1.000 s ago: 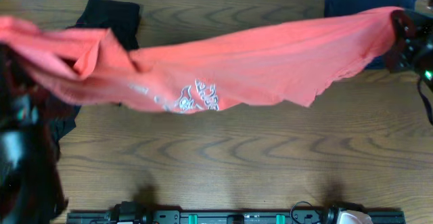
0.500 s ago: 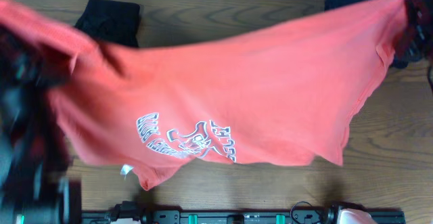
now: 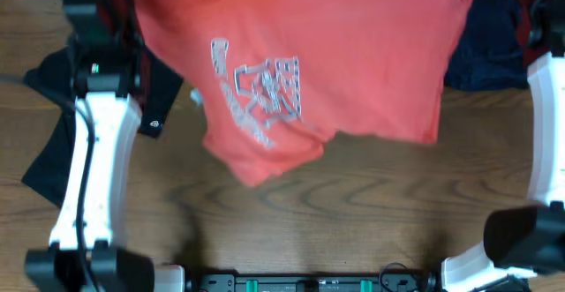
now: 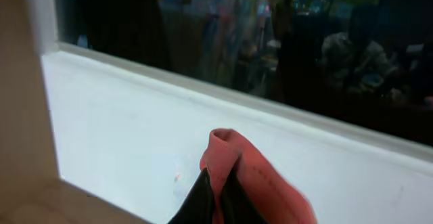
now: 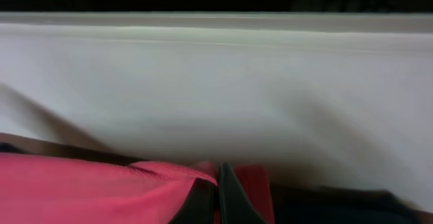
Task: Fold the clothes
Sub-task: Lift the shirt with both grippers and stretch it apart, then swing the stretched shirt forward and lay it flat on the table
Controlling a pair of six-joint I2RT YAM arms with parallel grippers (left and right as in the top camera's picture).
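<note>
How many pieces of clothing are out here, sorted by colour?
coral-red T-shirt: 1
black garment: 1
dark navy garment: 1
Total: 3

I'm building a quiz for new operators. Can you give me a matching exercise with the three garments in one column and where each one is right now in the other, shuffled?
Things:
1. coral-red short-sleeved fabric T-shirt
2. black fabric garment with a small white logo
3. dark navy fabric garment

Places:
A. lies at the far right of the wooden table
B. hangs pinched by the left end effector and the right end effector
C. lies on the left, beneath the left arm

Pairs: 1-B, 2-C, 3-A
</note>
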